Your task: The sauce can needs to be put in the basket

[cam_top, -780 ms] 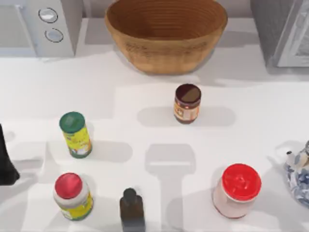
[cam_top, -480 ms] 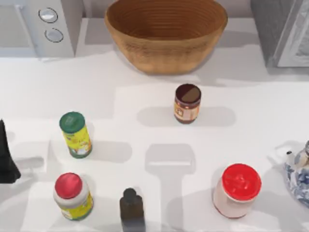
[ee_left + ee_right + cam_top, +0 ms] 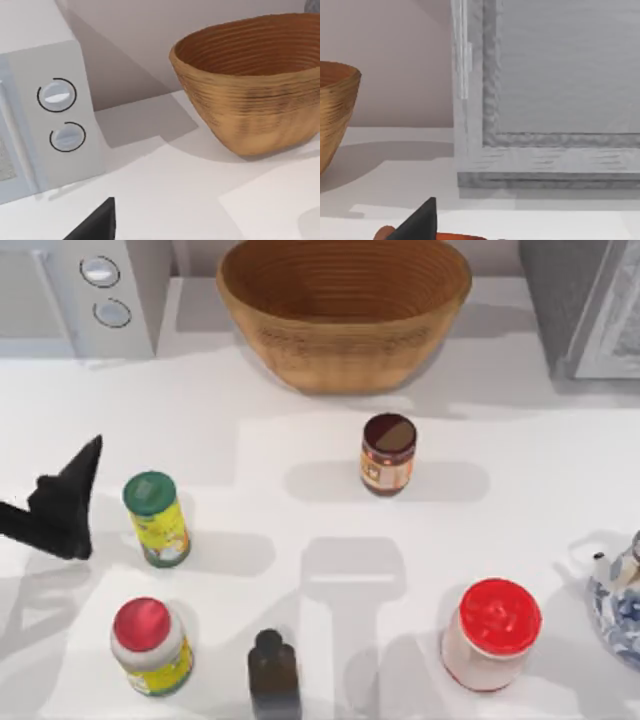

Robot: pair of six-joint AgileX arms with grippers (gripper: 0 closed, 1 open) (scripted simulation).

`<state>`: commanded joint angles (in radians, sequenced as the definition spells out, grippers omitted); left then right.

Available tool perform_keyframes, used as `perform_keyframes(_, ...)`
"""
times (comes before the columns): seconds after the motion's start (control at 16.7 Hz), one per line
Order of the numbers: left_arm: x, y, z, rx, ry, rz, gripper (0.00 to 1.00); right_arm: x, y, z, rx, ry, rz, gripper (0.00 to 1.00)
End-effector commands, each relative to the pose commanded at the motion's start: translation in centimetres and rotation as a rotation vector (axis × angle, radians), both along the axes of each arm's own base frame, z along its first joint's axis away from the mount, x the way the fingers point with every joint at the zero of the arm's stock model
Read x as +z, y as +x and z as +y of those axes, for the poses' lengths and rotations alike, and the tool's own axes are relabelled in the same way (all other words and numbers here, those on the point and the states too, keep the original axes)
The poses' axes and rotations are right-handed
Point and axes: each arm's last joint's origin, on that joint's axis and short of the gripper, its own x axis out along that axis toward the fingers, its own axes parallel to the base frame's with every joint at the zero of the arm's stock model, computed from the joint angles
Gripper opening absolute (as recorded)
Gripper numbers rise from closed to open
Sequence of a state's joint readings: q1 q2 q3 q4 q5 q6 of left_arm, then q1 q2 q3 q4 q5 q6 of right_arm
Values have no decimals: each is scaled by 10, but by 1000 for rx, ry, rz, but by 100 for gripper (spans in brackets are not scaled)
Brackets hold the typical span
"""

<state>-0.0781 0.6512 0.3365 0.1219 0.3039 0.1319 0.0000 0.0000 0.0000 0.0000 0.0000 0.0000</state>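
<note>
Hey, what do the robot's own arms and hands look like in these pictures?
The left hand shows in the top view at the table's left edge as a matte black, angular form tapering to a pointed finger, with no markings, cables or coloured parts visible. A black wedge-shaped finger tip pokes into the left wrist view, and a like black finger shows in the right wrist view.

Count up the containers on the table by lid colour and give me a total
Red lids: 2, the wide pinkish jar and the yellow-labelled bottle
Green lids: 1, the bottle
Dark brown lids: 1, the sauce can
Dark capped bottles: 1, the one at the front edge
Total: 5
</note>
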Motion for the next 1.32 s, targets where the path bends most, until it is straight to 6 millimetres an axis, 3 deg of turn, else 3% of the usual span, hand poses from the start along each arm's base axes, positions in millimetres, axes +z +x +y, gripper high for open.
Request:
perform_keyframes(0.18, 10, 48, -20, -221, 30, 63, 100, 0, 0, 0, 0, 0, 0, 100)
perform_keyframes(0.36, 2, 104, -48, -456, 47, 106, 100, 0, 0, 0, 0, 0, 0, 100)
perform_keyframes(0.54, -27, 157, -81, -677, 53, 131, 100, 0, 0, 0, 0, 0, 0, 100)
perform_keyframes(0.72, -72, 196, -112, -856, 52, 141, 100, 0, 0, 0, 0, 0, 0, 100)
perform_keyframes(1.02, -143, 229, -138, -1022, 53, 133, 100, 0, 0, 0, 0, 0, 0, 100)
perform_keyframes(1.14, -157, 234, -139, -1042, 56, 129, 100, 0, 0, 0, 0, 0, 0, 100)
perform_keyframes(1.32, -161, 234, -139, -1046, 57, 129, 100, 0, 0, 0, 0, 0, 0, 100)
